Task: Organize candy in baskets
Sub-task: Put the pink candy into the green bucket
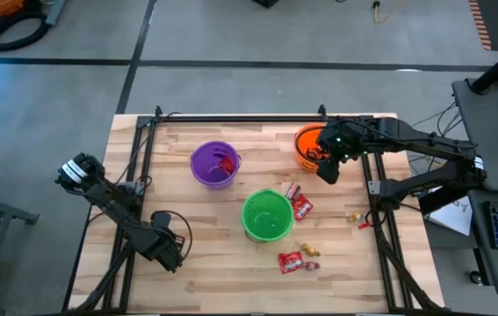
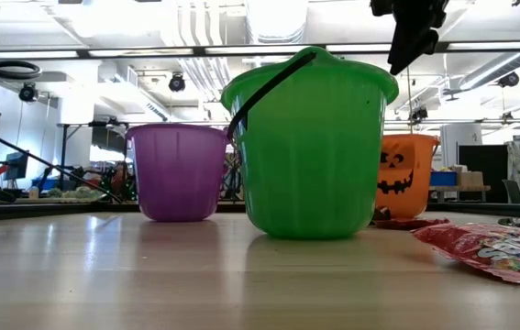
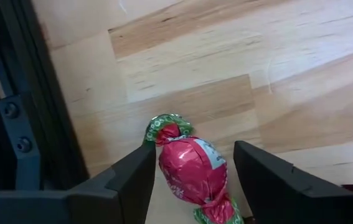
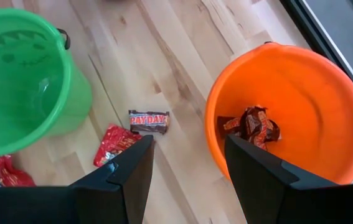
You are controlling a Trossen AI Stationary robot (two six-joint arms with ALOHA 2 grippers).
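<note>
The purple basket [image 1: 213, 164], the green basket [image 1: 267, 215] and the orange basket [image 1: 308, 146] stand upright on the wooden table. The orange basket [image 4: 288, 106] holds dark brown wrapped candy [image 4: 251, 124]; the purple one holds something red [image 1: 226, 163]. My right gripper [image 4: 185, 168] is open and empty, high over the table beside the orange basket's near rim; it also shows in the high view [image 1: 328, 168]. My left gripper [image 3: 192, 186] is open near the table's left edge, low over a red wrapped candy with green twisted ends [image 3: 192, 168] that lies between its fingers. My left gripper has one finger [image 3: 132, 180] right beside the red candy; I cannot tell whether it touches. The other finger [image 3: 269, 180] stands clear of it. The candy lies on the table along the fingers.
A brown PayDay bar [image 4: 149, 121] and red packets [image 4: 114, 144] lie between the green and orange baskets. Another red packet [image 1: 291, 261] and small yellow pieces [image 1: 308, 251] lie near the front right. A black frame rail [image 3: 14, 124] runs close beside my left gripper.
</note>
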